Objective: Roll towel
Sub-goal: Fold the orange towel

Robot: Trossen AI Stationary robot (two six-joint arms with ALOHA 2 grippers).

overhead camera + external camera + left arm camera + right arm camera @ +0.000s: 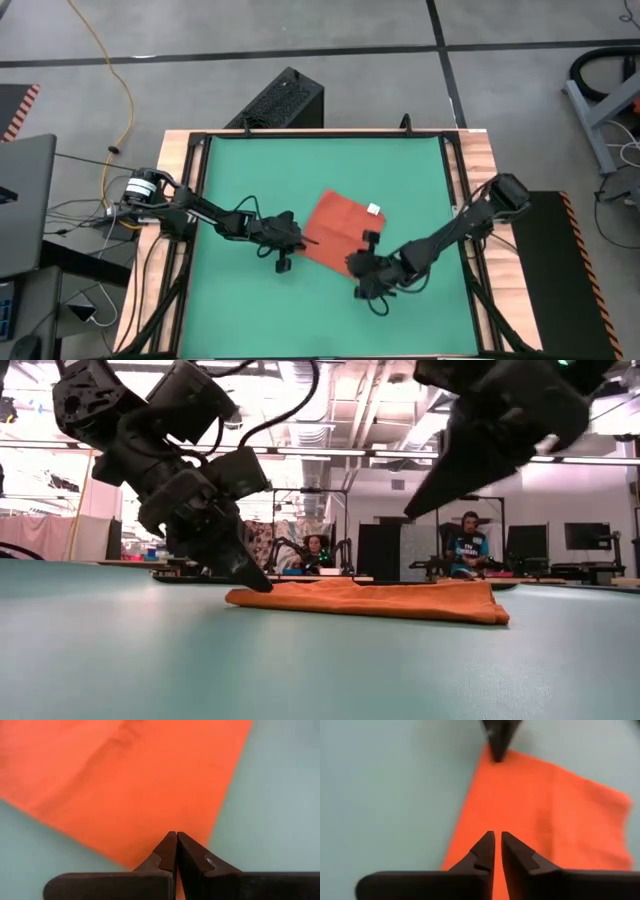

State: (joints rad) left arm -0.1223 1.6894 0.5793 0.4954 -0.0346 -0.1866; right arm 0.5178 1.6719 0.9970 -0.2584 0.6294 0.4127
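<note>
The towel [338, 232] lies flat on the green table [250, 320], a little toward 4 o'clock from the table's middle, set cornerwise like a diamond, with its small white tag [374, 209] on the edge toward 2 o'clock. It looks light, soft and limp, with no stiffness of its own, so it will likely sag and bunch if lifted; a hold at a corner or along one edge, kept low against the table, seems the best way to start a roll. The left gripper [176, 839] sits at the towel's 9 o'clock corner, its fingers pressed together, the tips over that corner; whether any cloth is pinched between them cannot be made out. The right gripper [496, 836] hovers over the corner toward 5 o'clock, its fingers [516, 851] only a narrow slit apart and holding nothing. In the low view the cloth rests flat, not yet rolled.
</note>
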